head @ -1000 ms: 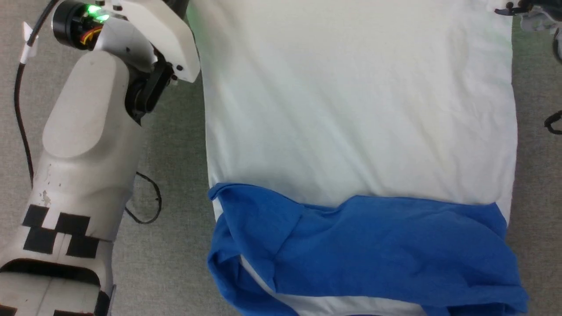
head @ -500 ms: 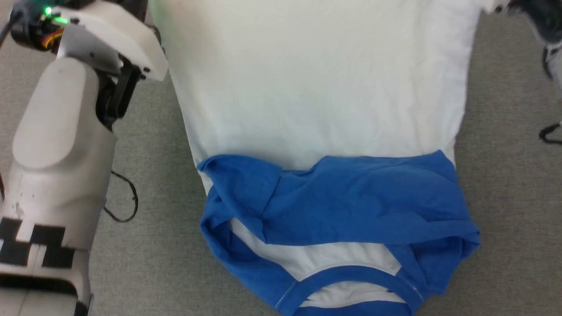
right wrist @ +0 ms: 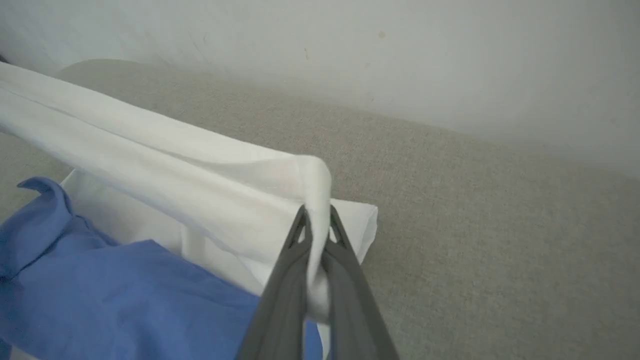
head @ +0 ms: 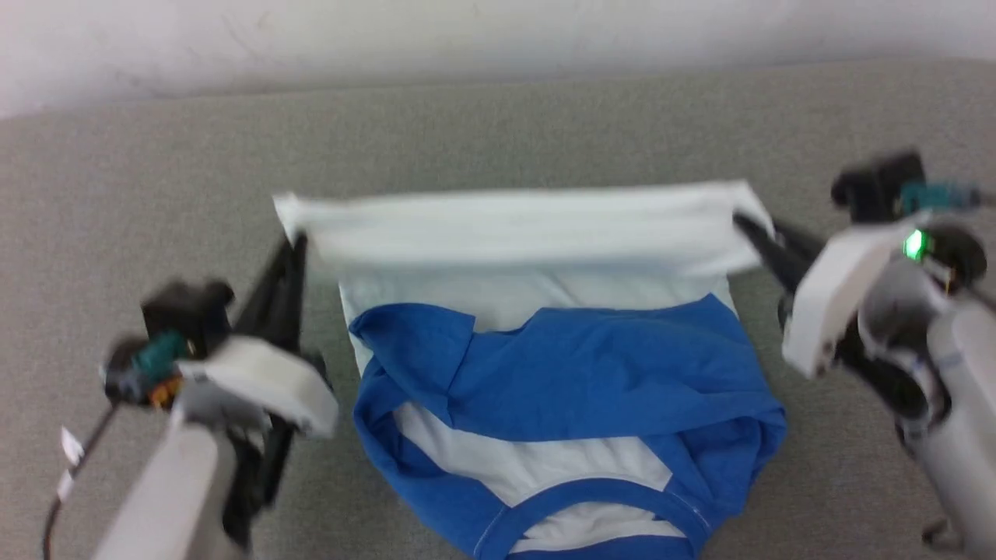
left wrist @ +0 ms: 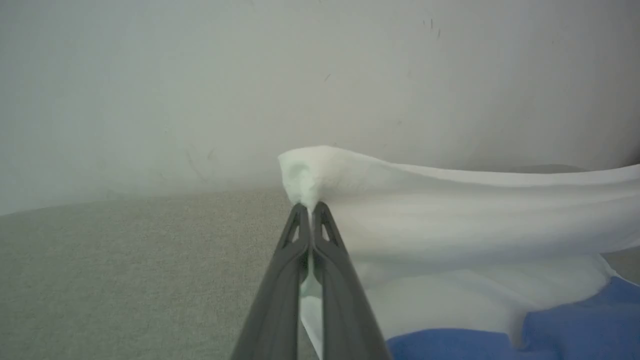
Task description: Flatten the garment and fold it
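Hem going up since a second ago: white cloth was filling the head view then. Now the camera is looking further forward, and the far hem of the garment is hanging as a taut white band, lifted off the cloth below and sitting close above the sleeves.

Left gripper is pinching the hem's left corner, its fingers pressing together on a small tuft of white cloth. Right gripper is gripping the right corner, fingers standing narrow with a fold of cloth running down between them.

Garment is lying in the middle of the grey surface, blue collar nearest the robot. Sleeves are lying crossed over the chest, rumpled, one doubling back at its upper left corner. White body is showing as one strip above the sleeves and another below.

Head view is blurring around both arms. A lower white layer is poking out just past the right fingers. Bare grey surface is running open on both sides of the garment and beyond the hem, up to the pale wall.
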Controlling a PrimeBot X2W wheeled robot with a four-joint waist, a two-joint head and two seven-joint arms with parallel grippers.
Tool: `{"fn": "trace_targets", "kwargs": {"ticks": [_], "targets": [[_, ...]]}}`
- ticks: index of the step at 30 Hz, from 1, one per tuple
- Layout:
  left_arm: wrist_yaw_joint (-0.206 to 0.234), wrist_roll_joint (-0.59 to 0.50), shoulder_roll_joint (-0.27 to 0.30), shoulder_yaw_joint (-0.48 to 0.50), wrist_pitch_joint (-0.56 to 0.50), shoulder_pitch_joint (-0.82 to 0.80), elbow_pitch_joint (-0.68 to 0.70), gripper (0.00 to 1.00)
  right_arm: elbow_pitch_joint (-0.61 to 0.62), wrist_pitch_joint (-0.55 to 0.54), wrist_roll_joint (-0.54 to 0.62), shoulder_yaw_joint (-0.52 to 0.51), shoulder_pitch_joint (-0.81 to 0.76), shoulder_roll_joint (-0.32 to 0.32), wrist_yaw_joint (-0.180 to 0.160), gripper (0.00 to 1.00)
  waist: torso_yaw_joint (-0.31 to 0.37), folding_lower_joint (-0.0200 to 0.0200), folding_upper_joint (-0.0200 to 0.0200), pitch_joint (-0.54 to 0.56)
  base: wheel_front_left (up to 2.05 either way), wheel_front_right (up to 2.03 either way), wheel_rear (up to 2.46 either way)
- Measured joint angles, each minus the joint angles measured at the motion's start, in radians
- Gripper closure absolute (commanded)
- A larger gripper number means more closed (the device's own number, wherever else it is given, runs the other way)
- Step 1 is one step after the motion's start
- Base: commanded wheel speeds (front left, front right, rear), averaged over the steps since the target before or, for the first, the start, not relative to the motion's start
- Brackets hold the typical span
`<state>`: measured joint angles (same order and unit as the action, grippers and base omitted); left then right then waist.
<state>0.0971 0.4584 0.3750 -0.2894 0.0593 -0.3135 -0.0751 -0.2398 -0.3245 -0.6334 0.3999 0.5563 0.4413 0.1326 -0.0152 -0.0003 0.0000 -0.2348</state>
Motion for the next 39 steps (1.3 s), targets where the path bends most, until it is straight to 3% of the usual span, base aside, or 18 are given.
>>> {"fn": "trace_targets", "kwargs": {"ticks": [6, 16, 17, 20, 21, 22, 23, 24, 26, 28, 33, 39], "targets": [[0.047, 0.037, -0.001, -0.028, -0.066, 0.235, 0.148, 1.00, 0.181, -0.069, 0.030, -0.129, -0.303, -0.025, 0.000, 1.00, 0.015, 0.0000, 0.0000, 0.058, 0.00, 0.00, 0.00], [0.097, 0.069, 0.004, -0.050, -0.104, 0.451, 0.215, 1.00, 0.310, -0.155, 0.090, -0.318, -0.624, -0.184, -0.001, 1.00, 0.032, 0.0003, 0.0000, 0.105, 0.00, 0.00, 0.00], [0.099, 0.071, 0.003, -0.053, -0.104, 0.464, 0.210, 1.00, 0.310, -0.159, 0.096, -0.329, -0.642, -0.198, -0.001, 0.96, 0.032, 0.0002, 0.0000, 0.108, 0.00, 0.00, 0.00], [0.099, 0.090, -0.004, -0.065, -0.108, 0.496, 0.185, 1.00, 0.296, -0.159, 0.106, -0.364, -0.692, -0.240, -0.001, 0.46, 0.029, 0.0003, 0.0000, 0.118, 0.00, 0.00, 0.00], [0.099, 0.098, -0.008, -0.069, -0.112, 0.506, 0.175, 1.00, 0.287, -0.159, 0.107, -0.371, -0.707, -0.250, -0.001, 0.00, 0.027, 0.0003, 0.0000, 0.121, 0.00, 0.00, 0.00], [0.097, 0.107, -0.013, -0.072, -0.112, 0.516, 0.165, 1.00, 0.280, -0.159, 0.112, -0.377, -0.722, -0.261, -0.001, 0.00, 0.026, 0.0003, 0.0000, 0.124, 0.00, 0.00, 0.00], [0.095, 0.114, -0.018, -0.077, -0.112, 0.523, 0.155, 0.89, 0.273, -0.159, 0.114, -0.387, -0.735, -0.271, -0.001, 0.00, 0.024, 0.0002, 0.0000, 0.128, 0.00, 0.00, 0.00], [0.086, 0.122, -0.023, -0.079, -0.112, 0.530, 0.144, 0.71, 0.268, -0.159, 0.116, -0.395, -0.748, -0.280, -0.001, 0.00, 0.022, 0.0002, 0.0000, 0.131, 0.00, 0.00, 0.00], [0.075, 0.140, -0.031, -0.087, -0.111, 0.541, 0.125, 0.52, 0.264, -0.159, 0.122, -0.399, -0.769, -0.290, -0.001, 0.00, 0.020, 0.0003, 0.0000, 0.138, 0.00, 0.00, 0.00], [0.075, 0.151, -0.038, -0.086, -0.102, 0.555, 0.115, 0.01, 0.270, -0.159, 0.123, -0.400, -0.785, -0.296, -0.001, 0.00, 0.020, 0.0003, 0.0000, 0.145, 0.00, 0.00, 0.00], [0.092, 0.151, -0.039, -0.054, -0.040, 0.581, 0.119, 0.00, 0.337, -0.159, 0.123, -0.428, -0.834, -0.294, -0.001, 0.00, 0.018, 0.0002, 0.0000, 0.163, 0.00, 0.00, 0.00], [0.120, 0.088, -0.025, 0.008, 0.116, 0.577, 0.155, 0.00, 0.494, -0.160, 0.132, -0.498, -0.871, -0.298, -0.001, 0.00, 0.006, 0.0003, -0.0001, 0.161, 0.00, 0.00, 0.00]]}}
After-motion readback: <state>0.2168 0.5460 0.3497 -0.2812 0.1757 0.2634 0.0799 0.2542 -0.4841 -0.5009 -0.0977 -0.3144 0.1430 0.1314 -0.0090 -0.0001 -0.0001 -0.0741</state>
